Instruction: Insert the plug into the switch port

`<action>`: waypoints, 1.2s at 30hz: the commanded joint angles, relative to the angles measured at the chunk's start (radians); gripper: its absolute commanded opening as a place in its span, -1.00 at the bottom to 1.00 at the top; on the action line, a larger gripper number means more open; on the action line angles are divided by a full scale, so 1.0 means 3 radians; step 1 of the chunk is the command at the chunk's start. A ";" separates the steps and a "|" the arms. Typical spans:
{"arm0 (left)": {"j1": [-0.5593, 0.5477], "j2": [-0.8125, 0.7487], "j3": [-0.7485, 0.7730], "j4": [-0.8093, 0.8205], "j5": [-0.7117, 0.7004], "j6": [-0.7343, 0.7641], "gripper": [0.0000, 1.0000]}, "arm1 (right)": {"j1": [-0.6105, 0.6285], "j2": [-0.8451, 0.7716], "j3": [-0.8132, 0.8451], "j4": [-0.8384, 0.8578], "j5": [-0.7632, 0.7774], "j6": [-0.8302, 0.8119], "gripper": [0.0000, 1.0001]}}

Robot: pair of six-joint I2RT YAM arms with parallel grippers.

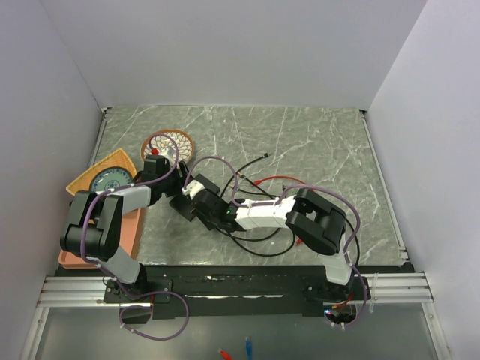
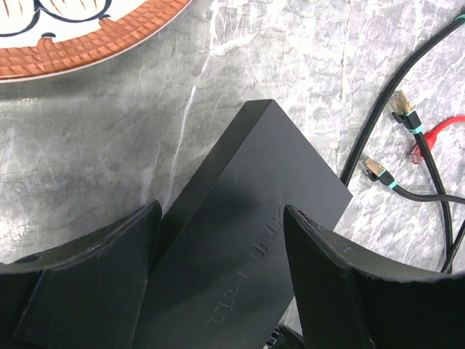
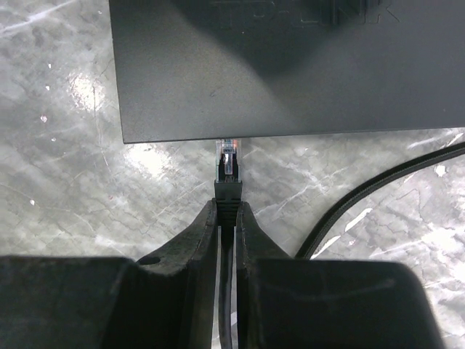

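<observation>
The switch [image 2: 254, 182] is a flat matte-black box lying on the marble table; in the top view it shows as a dark block [image 1: 196, 210] between the two arms. My left gripper [image 2: 223, 209] straddles its width, with a finger [image 2: 109, 276] pressed to each long side, shut on it. My right gripper [image 3: 227, 207] is shut on the black boot of the plug [image 3: 229, 167]. The plug's clear tip meets the switch's near edge [image 3: 290, 65]. The sockets themselves are hidden under that edge.
A round patterned dish [image 2: 94, 43] sits just beyond the switch, seen too from above [image 1: 169, 144]. Loose black cables with gold plugs [image 2: 374, 169] and a red plug [image 2: 425, 145] lie to the right. An orange tray with a plate [image 1: 105, 176] and a salmon bin [image 1: 127, 232] stand at the left.
</observation>
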 commanded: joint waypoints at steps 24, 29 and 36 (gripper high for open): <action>-0.0051 0.0041 -0.0158 -0.0267 0.0384 -0.0082 0.39 | 0.0055 0.0076 0.0210 0.0208 0.0109 0.0162 -1.00; -0.0046 0.0037 -0.0174 -0.0298 0.0496 -0.0117 0.30 | -0.0012 0.0056 0.0246 0.0239 0.0058 0.0172 -1.00; -0.0051 0.0001 -0.0286 -0.0283 0.0604 -0.0209 0.17 | -0.0094 0.0081 0.0394 0.0285 0.0012 0.0075 -1.00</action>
